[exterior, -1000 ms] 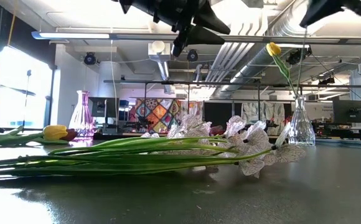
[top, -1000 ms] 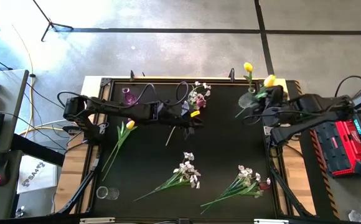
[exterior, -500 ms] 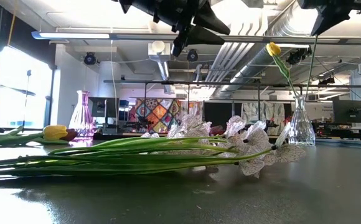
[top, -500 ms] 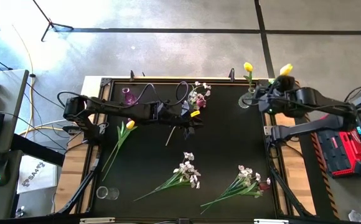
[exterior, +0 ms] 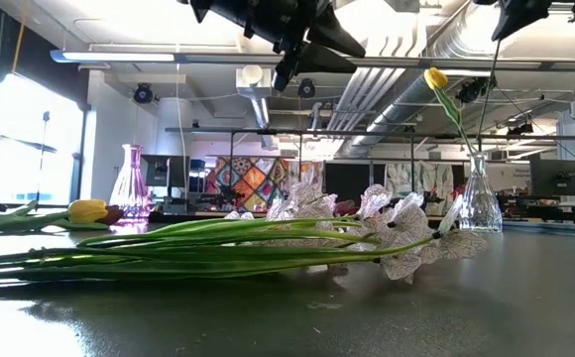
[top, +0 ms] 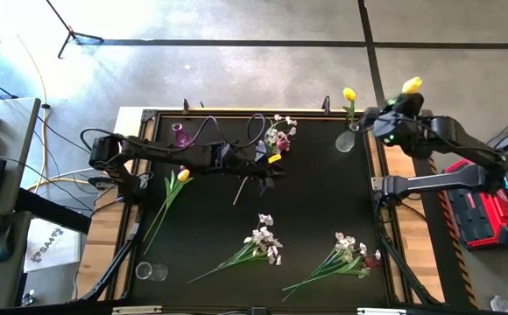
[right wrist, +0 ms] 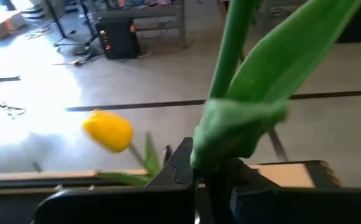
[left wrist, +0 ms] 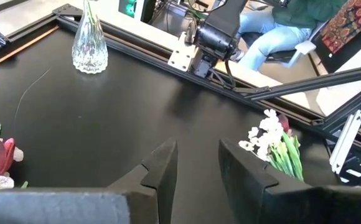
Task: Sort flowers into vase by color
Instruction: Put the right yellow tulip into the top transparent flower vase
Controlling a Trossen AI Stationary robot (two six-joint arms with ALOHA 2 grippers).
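Note:
My right gripper is shut on a yellow tulip, high over the table's far right corner beside the clear vase. In the low view the tulip's thin stem hangs from the gripper down toward the vase's neck. Another yellow tulip stands in that vase. My left gripper is open and empty above the table's middle. A third yellow tulip lies flat at the left, near the purple vase. My right gripper pinches the tulip's green stem and a leaf wrapped about it between its two fingers. The stem runs across the fingers. The tulip is lifted clear and near upright, head up, and the longer part of its stem hangs below the fingers.
Two sprays of white blossoms lie near the front edge. White and maroon flowers lie at the far middle. A small clear glass stands at the front left. A person sits beyond the table.
My right gripper has risen and gone toward the table's far right corner with the yellow tulip. The tulip has swung from lying slantwise over the vase to near upright, its head now beyond the far edge and its stem hanging toward the vase.

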